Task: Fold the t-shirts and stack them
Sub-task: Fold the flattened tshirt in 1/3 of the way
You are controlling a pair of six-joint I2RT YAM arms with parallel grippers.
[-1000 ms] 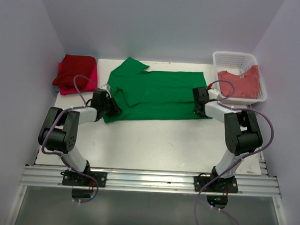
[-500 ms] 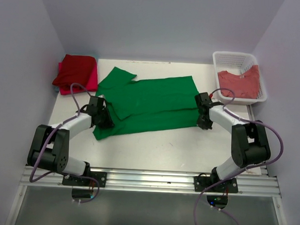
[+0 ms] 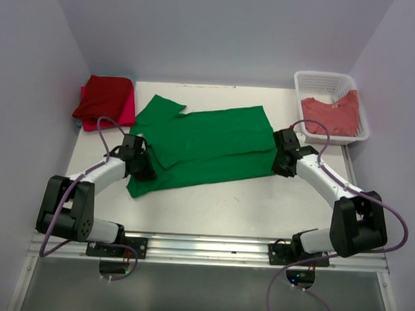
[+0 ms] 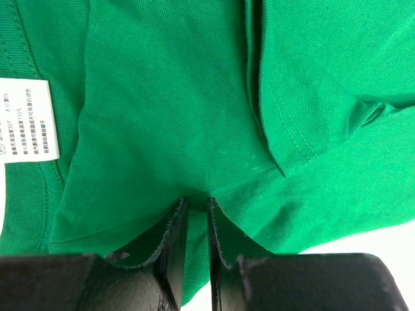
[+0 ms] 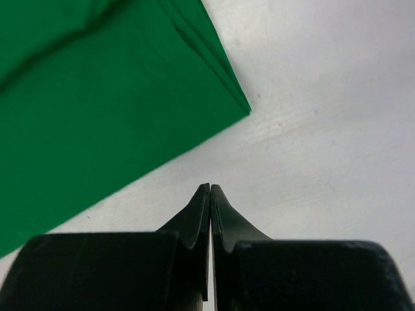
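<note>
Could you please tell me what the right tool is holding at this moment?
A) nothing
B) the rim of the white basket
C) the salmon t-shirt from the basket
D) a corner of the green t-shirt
A: the right tool is shut with nothing between its jaws, its tips over bare table just clear of the green t-shirt and its corner.

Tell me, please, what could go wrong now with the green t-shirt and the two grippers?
1. Cloth of the green t-shirt bunches around the left gripper, whose jaws stand slightly apart. If cloth is caught there, pulling back may drag the fold open.
2. The right gripper is shut over the table, close beside the shirt's corner. A low sweep may push that corner out of line.
</note>
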